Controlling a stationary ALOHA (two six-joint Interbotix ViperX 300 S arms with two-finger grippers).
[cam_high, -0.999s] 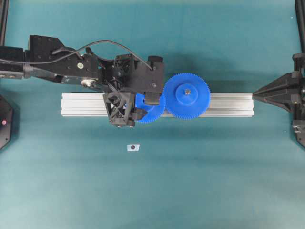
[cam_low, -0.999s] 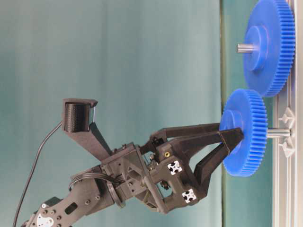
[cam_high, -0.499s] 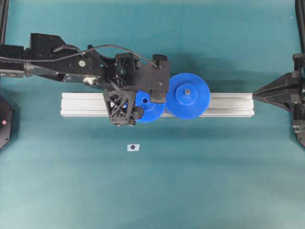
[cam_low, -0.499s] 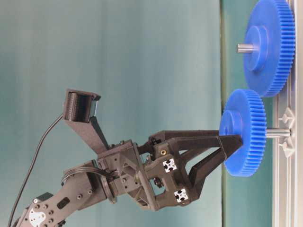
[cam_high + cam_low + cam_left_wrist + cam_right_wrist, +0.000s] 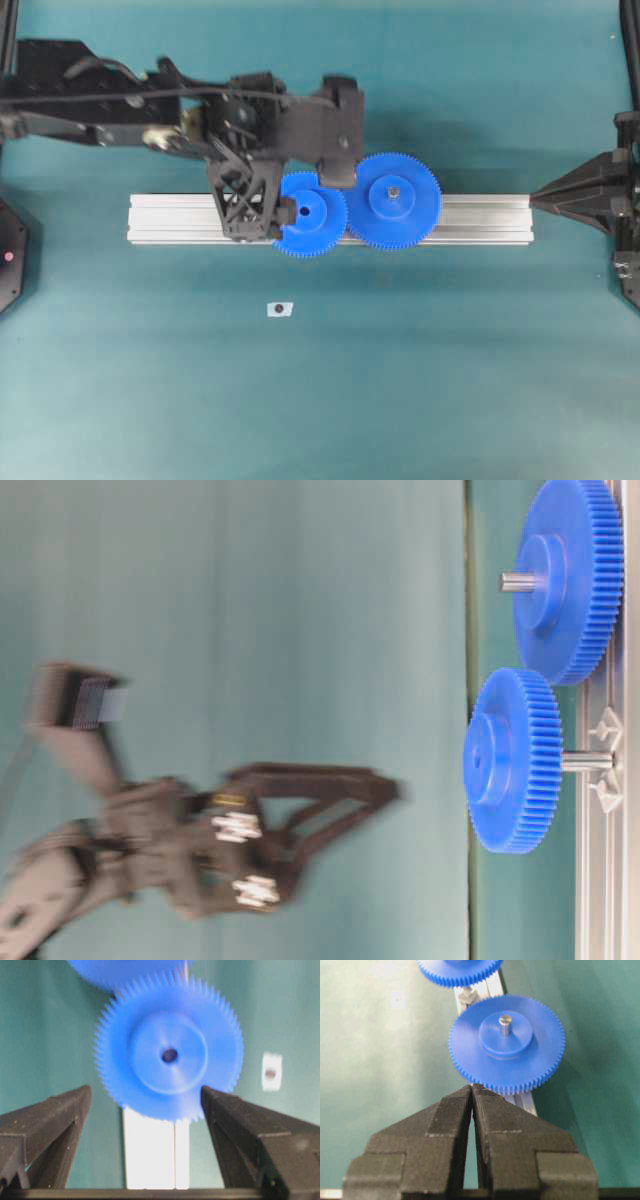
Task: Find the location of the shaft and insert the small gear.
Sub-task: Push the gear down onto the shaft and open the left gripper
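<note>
L gripper [image 5: 395,790] has let go of the small gear [image 5: 311,214] and backed off. A sec ago its fingertips were on the gear's hub; now the table-level view shows it blurred w/ motion and well clear of the gear face. Jaws wide, nothing between them: in the wrist view both fingers [image 5: 47,1125] flank the gear w/ open gaps either side.

Small gear sits on the rail [image 5: 480,218], which lies across the mid tabletop. It's on the shaft [image 5: 585,762], whose grey pin shows between gear and rail in the table-level view. The gear rides high on the pin, not down against the rail. Its teeth sit higher than those of the larger gear [image 5: 393,200] just beside it, toward the rail's right end.

R gripper [image 5: 471,1097] is parked at the tabletop's right edge, jaws closed together, holding nothing, pointed along the rail at the larger gear.

A small white piece w/ a dark hole [image 5: 279,309] lies loose on the tabletop toward the near edge, apart from the rail; can't tell what it is.

Judgement: the insert doesn't look done, gear staying put w/o support but not meshed. It doesn't look fully seated, given the pin gap. Main risk: a retreating finger clipping the teeth.
</note>
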